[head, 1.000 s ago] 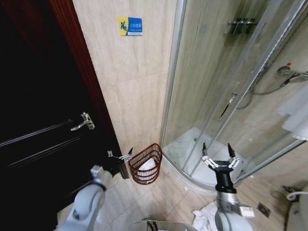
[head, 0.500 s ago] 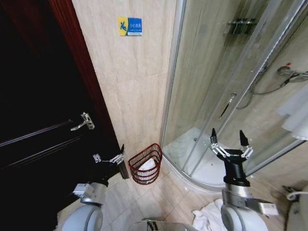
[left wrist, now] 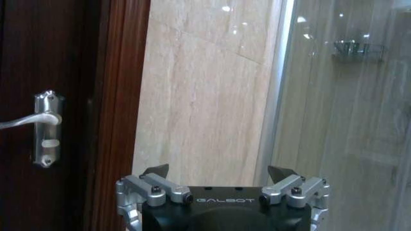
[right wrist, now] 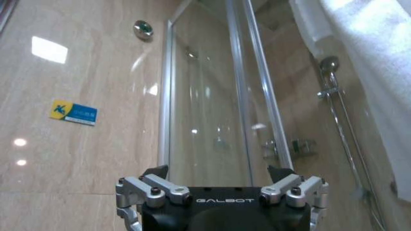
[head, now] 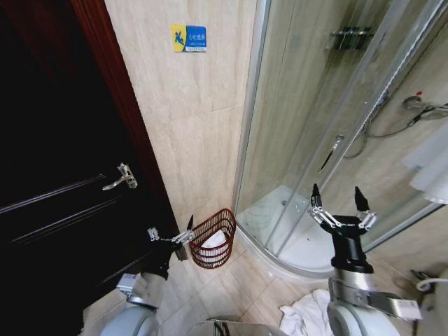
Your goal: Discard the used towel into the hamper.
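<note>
Since a second ago the right gripper (head: 338, 203) has risen and drifted to the right in front of the shower glass, while the left gripper (head: 170, 232) has drawn back and now points level at the tiled wall between the door frame and the shower, its arm lower in the head view. The dark wooden door (head: 63, 182) fills the left of the scene, its silver lever handle (head: 120, 178) at mid height, and a beige tiled wall (head: 189, 119) stands beside it with a small blue and yellow sign (head: 189, 38) high up. To the right rises the curved glass shower enclosure (head: 308, 126), with a shower head (head: 420, 106) on a hose at the far right. The hamper, a small red-brown wire basket, sits on the floor in the far corner between the door frame and the shower base, with something white lying inside it. A crumpled white towel (head: 302, 315) lies on the near floor tiles, just left of the right arm's base. The right gripper is held upright with its jaws spread wide and empty; in the left wrist view the left gripper (left wrist: 218, 171) also shows its jaws wide apart, holding nothing.
</note>
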